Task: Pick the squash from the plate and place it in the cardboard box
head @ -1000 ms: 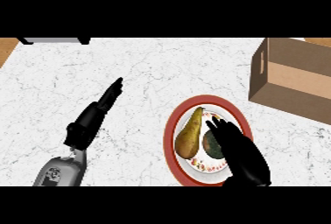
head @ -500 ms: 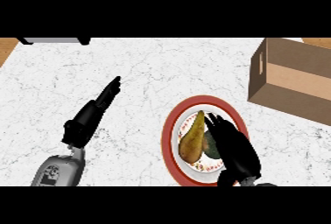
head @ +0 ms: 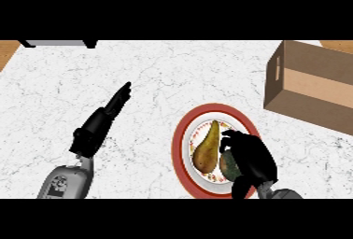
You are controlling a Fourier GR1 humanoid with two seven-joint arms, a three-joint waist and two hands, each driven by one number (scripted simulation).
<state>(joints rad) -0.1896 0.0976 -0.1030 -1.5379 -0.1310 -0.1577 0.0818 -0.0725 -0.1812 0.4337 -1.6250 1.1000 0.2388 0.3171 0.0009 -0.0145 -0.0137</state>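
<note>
My right hand [head: 250, 158] is now curling its fingers onto the squash [head: 205, 150], which is lying on the plate [head: 185, 140] under my fingertips (not lifted yet), cardboard box [head: 314, 88] well ahead-right, left hand [head: 102, 122] resting straight.

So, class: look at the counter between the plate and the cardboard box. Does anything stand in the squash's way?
Nothing visible does. The right hand is curled over the squash on the plate, and only bare counter lies between the plate and the box at upper right. The left hand rests far to the left.
</note>
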